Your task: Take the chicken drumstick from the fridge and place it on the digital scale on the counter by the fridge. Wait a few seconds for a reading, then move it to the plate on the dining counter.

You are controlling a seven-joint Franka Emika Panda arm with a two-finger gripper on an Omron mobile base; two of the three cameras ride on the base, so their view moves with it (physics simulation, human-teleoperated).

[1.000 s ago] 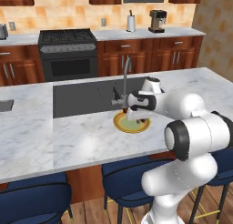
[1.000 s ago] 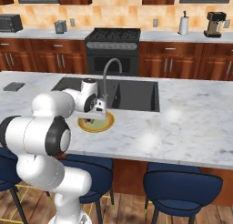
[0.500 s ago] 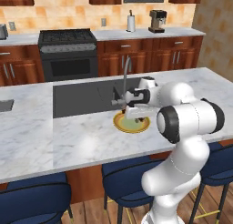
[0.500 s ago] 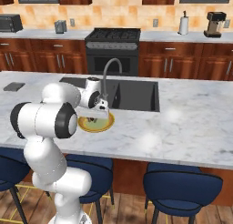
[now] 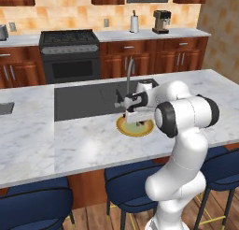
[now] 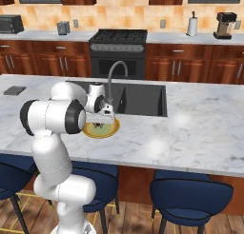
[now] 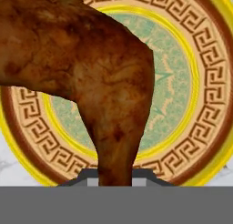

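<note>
Room: simulated kitchen with reddish wood cabinets, a tan tiled wall, a black stove (image 5: 69,53) at the back, and a coffee maker (image 5: 161,22) and paper towel roll (image 5: 135,23) on the rear counter.
Dining counter (image 5: 42,135): long white-grey marble top with a dark sink (image 5: 88,99) set into it and a curved grey faucet (image 6: 114,81); dark blue stools (image 6: 190,195) stand along its near edge.
Plate (image 5: 147,128): round, yellow rim, a brown key-pattern band and a pale green centre; it lies on the marble just in front of the sink, at 6 o'clock from the faucet in the left base view.
Gripper (image 5: 135,118): hangs low over the plate, fingers closed on the chicken drumstick.
Chicken drumstick (image 7: 86,77): glossy brown, its narrow end pinched between the finger tips at 6 o'clock in the hand view, its thick end spreading toward 10 o'clock across the plate's centre; whether it touches the plate cannot be told.
Arm: white, bent over the counter edge above the stools.
</note>
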